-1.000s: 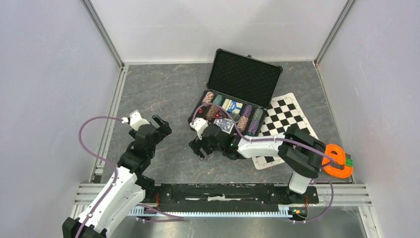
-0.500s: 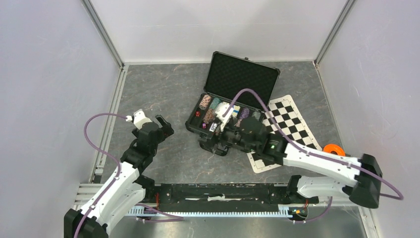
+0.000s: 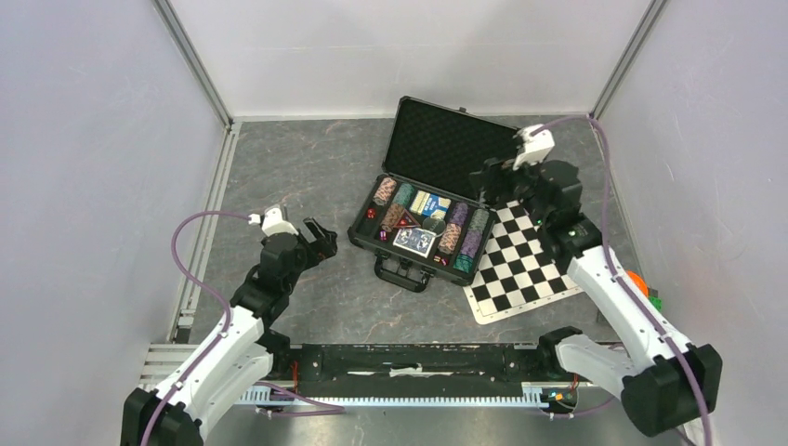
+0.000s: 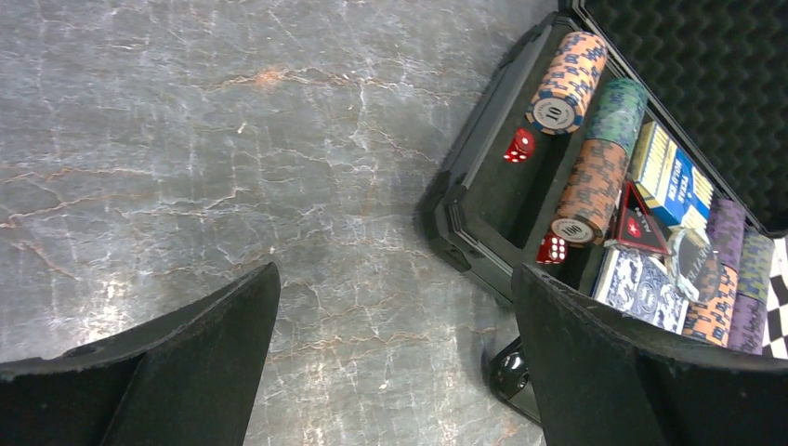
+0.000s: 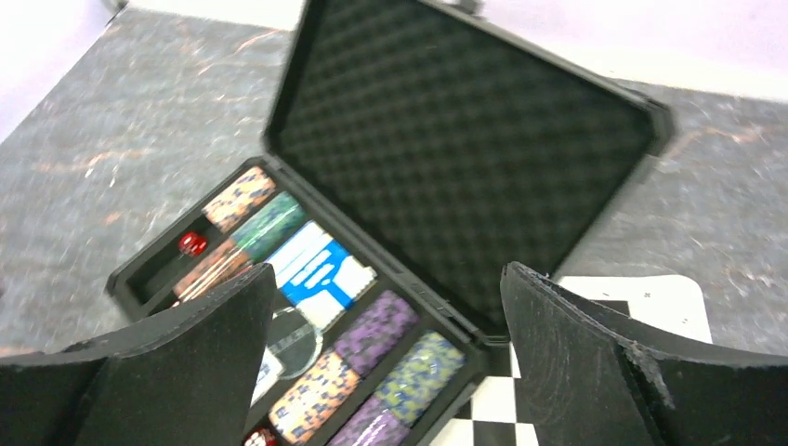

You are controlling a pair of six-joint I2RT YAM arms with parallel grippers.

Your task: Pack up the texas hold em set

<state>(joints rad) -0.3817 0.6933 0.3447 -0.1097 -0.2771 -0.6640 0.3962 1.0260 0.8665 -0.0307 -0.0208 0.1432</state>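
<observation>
The black case [image 3: 400, 256] lies open on the grey floor with its foam lid [image 3: 453, 149] raised at the back. Inside are rolls of striped poker chips [image 3: 386, 192] [image 4: 569, 79] [image 5: 372, 330], blue card decks [image 3: 415, 242] [image 4: 641, 283] [image 5: 321, 274], red dice [image 4: 519, 145] and a red triangular marker [image 4: 636, 223]. My left gripper [image 3: 325, 239] [image 4: 395, 274] hangs open just left of the case's left end, holding nothing. My right gripper [image 3: 497, 186] [image 5: 388, 269] is open and empty above the case's right end, in front of the lid.
A black-and-white checkered mat [image 3: 520, 265] lies right of the case, its corner tucked against it. An orange ring-shaped object [image 3: 636, 279] peeks out behind the right arm. Grey walls close in both sides and the back; a black rail [image 3: 409, 358] runs along the near edge.
The right arm rose from low at the case's front and swung back right to above its right end. The case shifted slightly left. The left gripper edged right toward the case.
</observation>
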